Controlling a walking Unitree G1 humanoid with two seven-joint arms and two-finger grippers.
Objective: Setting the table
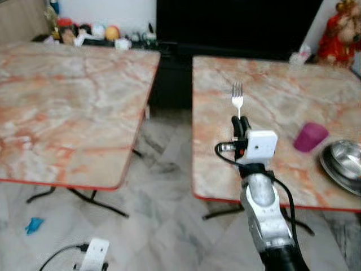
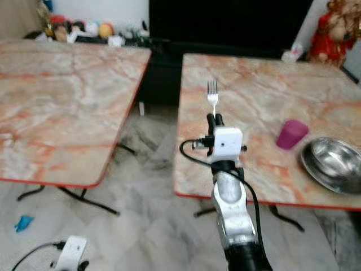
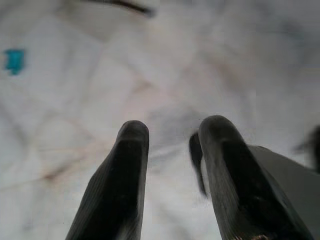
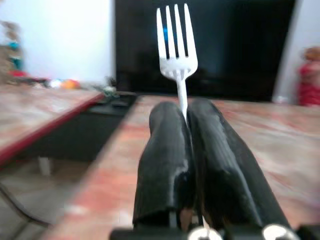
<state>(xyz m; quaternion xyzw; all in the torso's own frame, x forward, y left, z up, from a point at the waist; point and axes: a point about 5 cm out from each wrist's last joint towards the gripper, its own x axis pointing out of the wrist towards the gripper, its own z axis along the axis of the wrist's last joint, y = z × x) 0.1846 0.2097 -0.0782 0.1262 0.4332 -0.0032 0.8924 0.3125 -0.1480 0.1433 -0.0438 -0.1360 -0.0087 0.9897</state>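
A silver metal fork (image 1: pixel 237 97) is held nearly level, tines forward, pinched between the black fingers of my right gripper (image 1: pixel 240 125). That gripper hovers over the near left part of the right marble table (image 1: pixel 271 90). In the right wrist view the fork (image 4: pixel 176 45) sticks straight out of the shut fingers (image 4: pixel 165 160). A purple cup (image 1: pixel 310 136) stands on the same table to the right, and a steel bowl (image 1: pixel 344 161) sits near the table's front edge. My left gripper (image 3: pixel 172 145) hangs open over the floor.
A second marble table (image 1: pixel 67 107) stands to the left, with a gap of tiled floor (image 1: pixel 163 186) between the two. Small toys (image 1: pixel 84 31) line the far wall. A red figurine (image 1: pixel 338 31) stands at the back right. A white device with a cable (image 1: pixel 93 254) sits on my left arm.
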